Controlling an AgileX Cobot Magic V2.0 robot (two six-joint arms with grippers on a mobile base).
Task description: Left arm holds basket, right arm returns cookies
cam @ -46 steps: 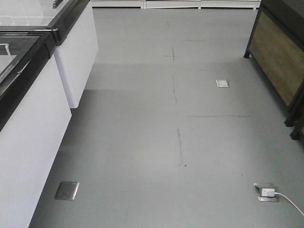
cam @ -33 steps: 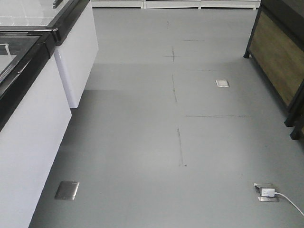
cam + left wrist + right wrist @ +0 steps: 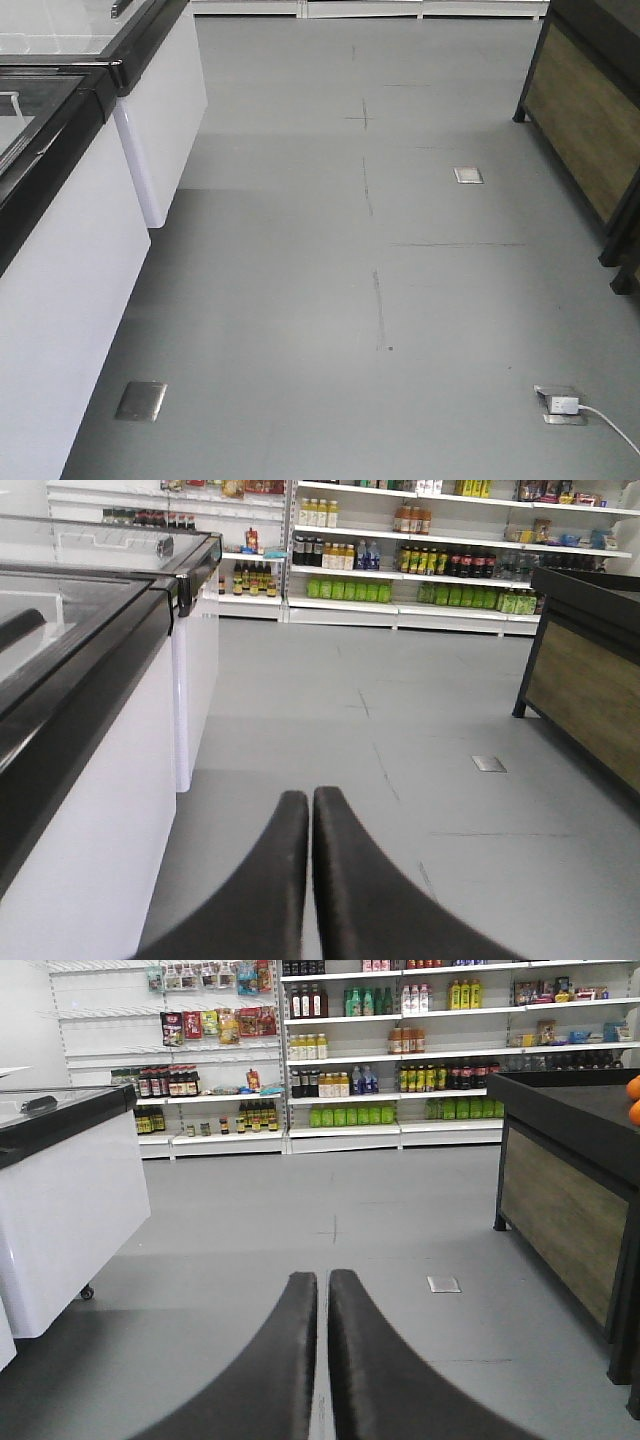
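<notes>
left wrist: closed left end effector (image 3: 311, 798), shelves (image 3: 420, 575); front-facing: floor (image 3: 290, 290).

Grey floor (image 3: 300, 300), white freezers (image 3: 60, 300), stocked shelves (image 3: 400, 1060)

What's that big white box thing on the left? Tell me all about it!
It is a chest freezer: smooth white sides, a thick black rim around a glass top. It stands upright on the grey floor, in a row with a second freezer that is nearer the drink shelves.
</notes>
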